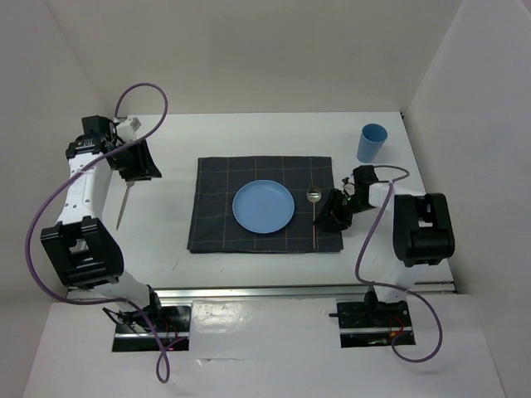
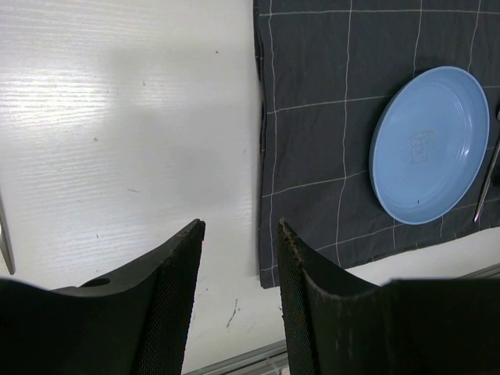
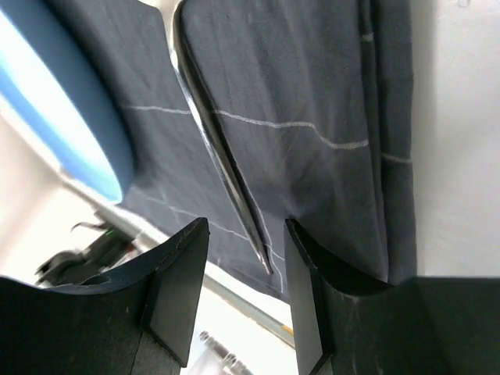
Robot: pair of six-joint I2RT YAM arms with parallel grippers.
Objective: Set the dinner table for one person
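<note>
Angling down toward the spoon (image 3: pixel 221 152), the right claw (image 3: pixel 244 228) hangs parted.

**Two white-and-black arms with purple cables**

At the left of the overhead frame, the left arm (image 1: pixel 79 195) has white links and boxy black joint housings. The right arm (image 1: pixel 423 228) looks white and black too. A purple cable (image 1: pixel 145 85) loops along each. The left gripper (image 2: pixel 241 225) has black fingers (image 2: pixel 176 305) with mesh-textured pads, and the right gripper (image 3: pixel 246 225) has similar black ones.

Counted: 1 mat (image 1: pixel 217 217), 1 plate (image 1: pixel 262 206) on it, 1 spoon (image 1: pixel 314 220) along its right side, 1 cup (image 1: pixel 372 142) past its far-right corner, 1 slim utensil (image 1: pixel 123 207) left of it.
</note>
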